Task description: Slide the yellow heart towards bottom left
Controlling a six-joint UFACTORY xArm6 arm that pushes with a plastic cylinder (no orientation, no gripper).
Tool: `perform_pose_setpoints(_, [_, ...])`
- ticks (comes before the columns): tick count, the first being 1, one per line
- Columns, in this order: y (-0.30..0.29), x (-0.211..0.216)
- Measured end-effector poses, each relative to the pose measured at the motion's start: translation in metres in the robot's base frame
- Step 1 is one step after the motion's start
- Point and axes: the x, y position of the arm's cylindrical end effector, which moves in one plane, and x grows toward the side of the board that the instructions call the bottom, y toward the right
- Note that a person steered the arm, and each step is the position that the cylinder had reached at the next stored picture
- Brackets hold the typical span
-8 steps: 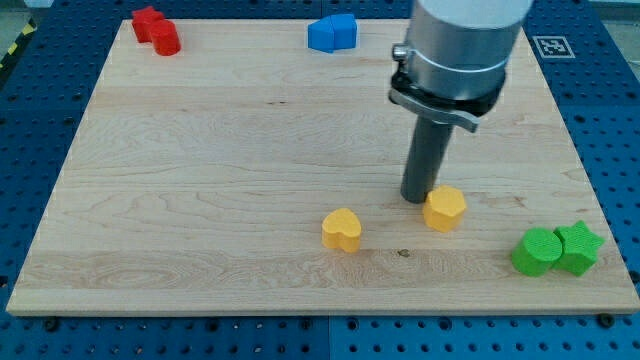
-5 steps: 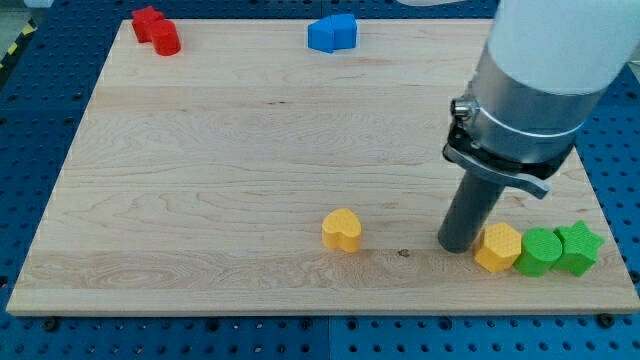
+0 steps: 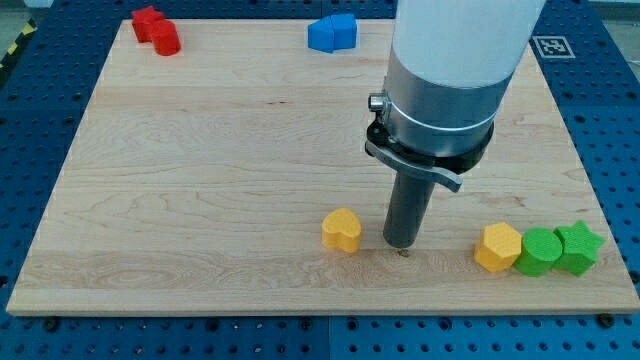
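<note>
The yellow heart lies on the wooden board, low and a little right of the middle. My tip rests on the board just to the heart's right, with a small gap between them. A yellow hexagon block sits further right, touching a green round block.
A green star sits next to the green round block near the board's right edge. A red star and a red round block are at the top left. Two blue blocks are at the top middle.
My tip pushed the yellow hexagon right and down against the green round block, then moved back left to just right of the yellow heart. The heart has not moved.
</note>
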Motion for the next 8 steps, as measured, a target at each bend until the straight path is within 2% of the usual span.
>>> perform_pose_setpoints(2, [-0.006,-0.001])
perform_pose_setpoints(5, [-0.124,-0.001])
perform_pose_setpoints(6, [-0.117,0.013])
perform_pose_setpoints(8, [-0.227,0.006])
